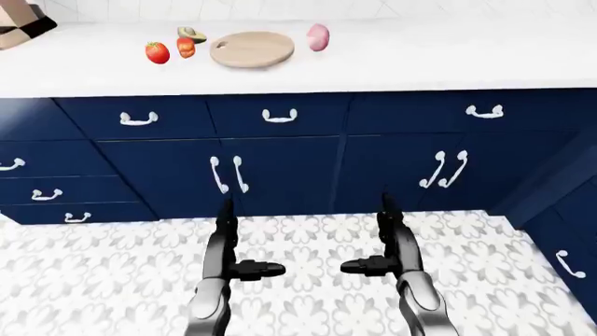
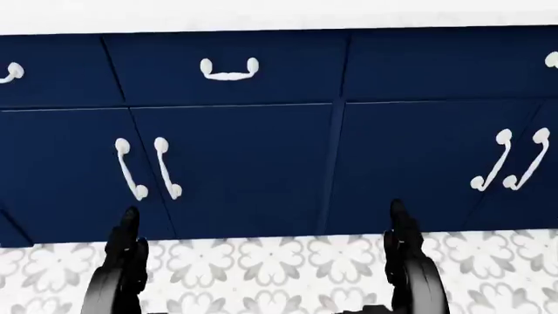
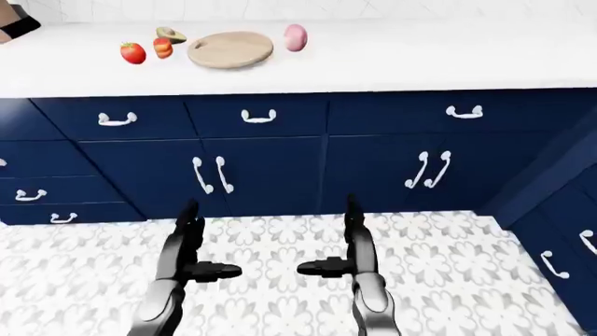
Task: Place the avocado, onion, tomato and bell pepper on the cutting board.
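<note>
On the white counter, at the top left of the left-eye view, lies a round wooden cutting board with nothing on it. Left of the board sit a red tomato, an orange-red bell pepper and a halved avocado. A pink onion stands just right of the board. My left hand and right hand hang low over the floor, far below the counter. Both are open and empty, with fingers pointing up and thumbs turned inward.
Navy cabinets with white handles run under the counter, and more cabinets come forward at the right. The floor has grey flower-pattern tiles. A checkered object sits on the counter's far left.
</note>
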Motion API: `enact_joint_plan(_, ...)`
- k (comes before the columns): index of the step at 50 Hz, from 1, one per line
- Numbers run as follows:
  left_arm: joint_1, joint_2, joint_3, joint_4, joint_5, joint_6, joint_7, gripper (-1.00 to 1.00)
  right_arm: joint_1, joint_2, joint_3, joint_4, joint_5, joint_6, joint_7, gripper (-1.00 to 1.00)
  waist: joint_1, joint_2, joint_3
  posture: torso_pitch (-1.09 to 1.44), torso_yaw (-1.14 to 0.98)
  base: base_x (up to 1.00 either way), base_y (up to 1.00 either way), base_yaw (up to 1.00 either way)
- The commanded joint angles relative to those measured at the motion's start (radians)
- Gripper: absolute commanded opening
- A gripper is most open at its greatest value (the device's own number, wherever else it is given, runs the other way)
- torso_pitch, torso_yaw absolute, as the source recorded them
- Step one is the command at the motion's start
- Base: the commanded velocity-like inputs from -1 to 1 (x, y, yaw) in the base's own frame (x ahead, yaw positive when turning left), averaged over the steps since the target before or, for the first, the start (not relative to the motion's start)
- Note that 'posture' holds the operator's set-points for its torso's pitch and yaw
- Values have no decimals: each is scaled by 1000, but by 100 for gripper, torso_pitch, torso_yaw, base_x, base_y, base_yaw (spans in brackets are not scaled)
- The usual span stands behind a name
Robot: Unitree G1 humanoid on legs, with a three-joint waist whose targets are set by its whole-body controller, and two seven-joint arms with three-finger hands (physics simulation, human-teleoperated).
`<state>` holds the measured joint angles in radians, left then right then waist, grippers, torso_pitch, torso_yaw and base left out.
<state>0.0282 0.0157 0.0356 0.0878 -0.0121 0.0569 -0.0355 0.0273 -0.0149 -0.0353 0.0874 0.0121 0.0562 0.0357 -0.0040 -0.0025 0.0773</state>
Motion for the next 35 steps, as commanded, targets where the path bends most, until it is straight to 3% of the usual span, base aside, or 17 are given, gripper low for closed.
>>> enact_joint_plan(1, -38, 16, 16, -182, -16, 23, -4, 100, -125, -5, -3, -112, 0, -7, -21, 100, -2, -8, -1, 0, 0, 0, 0, 0)
enact_joint_plan(3, -53, 20, 19, -207, -7, 57, -3, 100, -164, -16, 4, -139, -11, 32, -17, 100, 15, 0, -67, 0, 0, 0, 0, 0)
enact_joint_plan(4, -70, 21, 22, -213, -4, 72, 0, 100, -170, -18, 3, -151, -13, 48, -14, 100, 18, 5, -36, 0, 0, 0, 0, 0)
enact_joint_plan(5, -80, 21, 22, -221, 0, 84, 2, 100, -173, -22, 2, -177, -16, 63, -8, 100, 9, -7, -23, 0, 0, 0, 0, 0)
enact_joint_plan(7, -106, 20, 12, -249, 7, 124, -1, 100, -169, -30, -5, -238, -21, 98, 6, 100, 14, -3, -69, 0, 0, 0, 0, 0)
enact_joint_plan(9, -131, 24, 14, -261, 16, 150, 0, 100, -163, -38, -16, -290, -31, 121, 13, 100, 16, -3, -77, 0, 0, 2, 2, 0)
enact_joint_plan(10, -143, 27, 17, -273, 15, 168, -2, 100, -165, -44, -19, -320, -36, 132, 24, 100, 14, -1, -94, 0, 0, 7, 12, 0)
enact_joint_plan(11, -155, 32, 18, -289, 21, 189, -4, 100, -174, -46, -28, -347, -37, 161, 23, 100, 12, -2, -85, 0, 0, 25, 31, 0)
enact_joint_plan(12, -167, 36, 24, -312, 19, 213, -7, 100, -188, -48, -37, -374, -33, 194, 22, 100, 6, -14, -59, 0, 0, 28, 34, 0)
enact_joint_plan(14, -190, 49, 39, -360, 22, 262, -7, 100, -221, -57, -47, -422, -34, 243, 24, 100, 0, -24, -61, 0, 0, 29, 35, 0)
enact_joint_plan(16, -221, 62, 58, -408, 22, 312, -6, 100, -254, -66, -50, -451, -37, 287, 26, 100, -8, -20, -63, 0, 0, 29, 36, 0)
enact_joint_plan(20, -283, 95, 83, -471, 24, 408, -19, 100, -307, -83, -60, -460, -36, 322, 32, 100, -26, 30, -54, 0, 0, 29, 35, 0)
enact_joint_plan(23, -323, 117, 105, -513, 24, 470, -27, 100, -358, -99, -68, -480, -35, 372, 39, 100, -22, 121, -69, 0, 0, 29, 36, 0)
enact_joint_plan(24, -330, 125, 109, -520, 25, 483, -30, 100, -379, -105, -71, -487, -33, 389, 40, 100, -19, 71, -52, 0, 0, 28, 35, 0)
enact_joint_plan(25, -338, 131, 112, -526, 28, 491, -33, 100, -396, -110, -74, -491, -32, 400, 41, 100, -23, 82, -54, 0, 0, 29, 35, 0)
enact_joint_plan(26, -342, 137, 112, -534, 34, 501, -36, 100, -411, -112, -76, -488, -29, 407, 39, 100, -13, 74, -57, 0, 0, 28, 35, 0)
enact_joint_plan(35, -405, 186, 169, -595, -2, 588, -32, 100, -507, -149, -89, -511, -6, 478, 40, 100, 18, -24, -53, 0, 0, 29, 35, 0)
